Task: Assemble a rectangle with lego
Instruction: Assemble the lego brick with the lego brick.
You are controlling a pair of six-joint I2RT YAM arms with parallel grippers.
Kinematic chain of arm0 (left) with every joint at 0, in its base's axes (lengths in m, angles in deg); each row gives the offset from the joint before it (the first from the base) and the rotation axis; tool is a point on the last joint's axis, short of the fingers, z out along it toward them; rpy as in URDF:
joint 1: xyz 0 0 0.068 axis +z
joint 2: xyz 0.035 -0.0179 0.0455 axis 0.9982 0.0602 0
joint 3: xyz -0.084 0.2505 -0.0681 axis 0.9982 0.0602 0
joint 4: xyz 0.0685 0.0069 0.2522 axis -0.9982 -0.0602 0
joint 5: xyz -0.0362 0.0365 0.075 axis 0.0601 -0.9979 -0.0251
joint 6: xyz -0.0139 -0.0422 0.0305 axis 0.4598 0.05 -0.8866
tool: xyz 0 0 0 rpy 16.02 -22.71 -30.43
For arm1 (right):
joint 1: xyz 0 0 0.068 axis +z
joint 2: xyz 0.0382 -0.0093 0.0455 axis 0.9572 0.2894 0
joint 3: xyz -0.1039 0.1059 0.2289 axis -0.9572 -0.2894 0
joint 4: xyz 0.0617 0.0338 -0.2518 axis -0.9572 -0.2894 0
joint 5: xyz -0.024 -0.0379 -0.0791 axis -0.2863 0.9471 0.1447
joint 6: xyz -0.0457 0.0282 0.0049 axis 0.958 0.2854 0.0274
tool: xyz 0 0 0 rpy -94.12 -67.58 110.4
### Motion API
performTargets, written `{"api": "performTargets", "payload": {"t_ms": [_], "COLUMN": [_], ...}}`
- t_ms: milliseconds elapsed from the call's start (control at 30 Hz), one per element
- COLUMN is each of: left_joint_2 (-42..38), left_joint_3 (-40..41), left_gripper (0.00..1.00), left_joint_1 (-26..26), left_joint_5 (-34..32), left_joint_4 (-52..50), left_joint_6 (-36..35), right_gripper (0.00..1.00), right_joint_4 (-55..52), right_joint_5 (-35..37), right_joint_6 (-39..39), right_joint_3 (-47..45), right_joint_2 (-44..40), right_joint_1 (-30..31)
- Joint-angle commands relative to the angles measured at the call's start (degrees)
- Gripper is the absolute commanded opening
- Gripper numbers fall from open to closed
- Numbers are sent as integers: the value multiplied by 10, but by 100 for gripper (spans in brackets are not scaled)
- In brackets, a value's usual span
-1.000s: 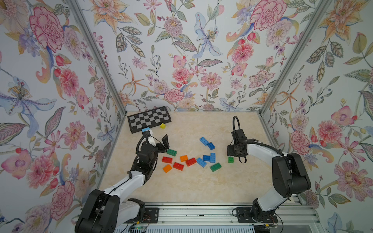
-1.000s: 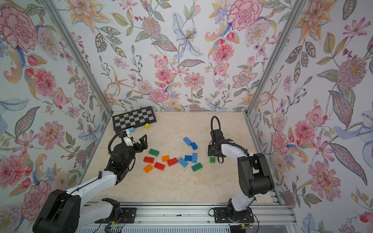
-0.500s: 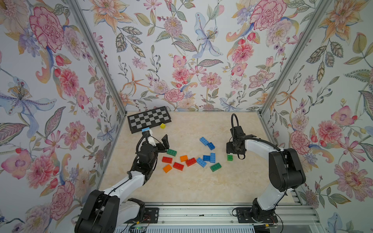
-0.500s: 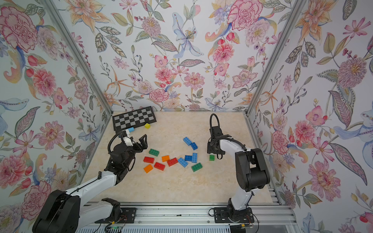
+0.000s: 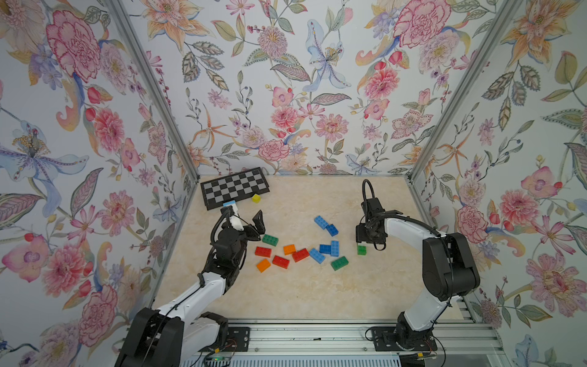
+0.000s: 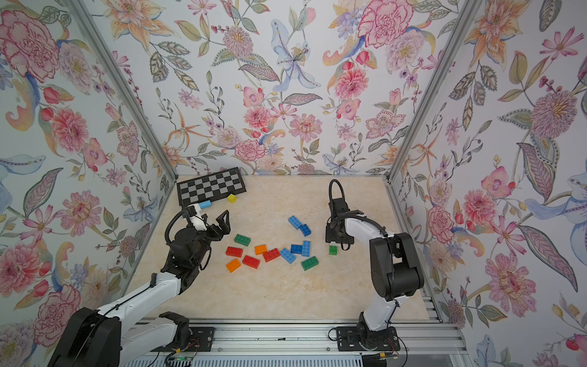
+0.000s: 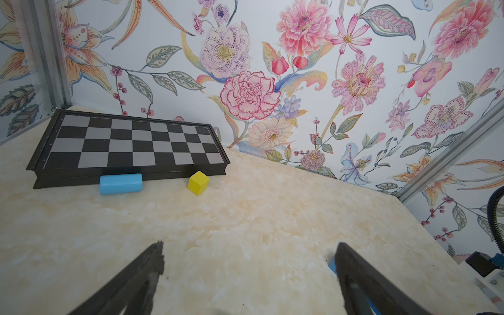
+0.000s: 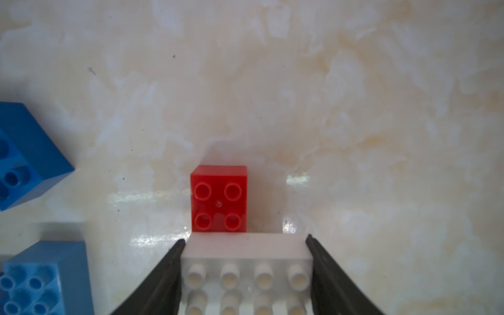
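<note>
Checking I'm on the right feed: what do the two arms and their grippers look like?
The left arm and right arm have white links and bulky black joints, on black bases bolted to a silver rail. A ribbed black cable loops at each wrist. The left gripper and right gripper each have two slim black tapering fingers. No markings visible.

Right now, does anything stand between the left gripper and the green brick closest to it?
Nothing visible does. The left gripper, jaws open, hangs beside the green brick. In both top views only bare tabletop lies between the near finger and that brick.
</note>
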Motion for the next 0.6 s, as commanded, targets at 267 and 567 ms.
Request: {"api": "performTargets", "payload": {"t_ms": [267,567], "left_joint_2": [-52,-91], "left_joint_3": [8,12], "left_gripper": [99,99], "left_joint_1": [-3,-3], "left_joint_5": [-6,-31], "left_joint_4": [-30,-73], "left_joint_6": [5,1], "right_gripper": [100,100], "right_joint_4": [-86,-93], "right_joint_5": [30,59], "right_joint_6": [-19,-10], "right_joint_3": [31,-21], "right_joint_2": [-117,-165], "right_joint_1": [45,198]}}
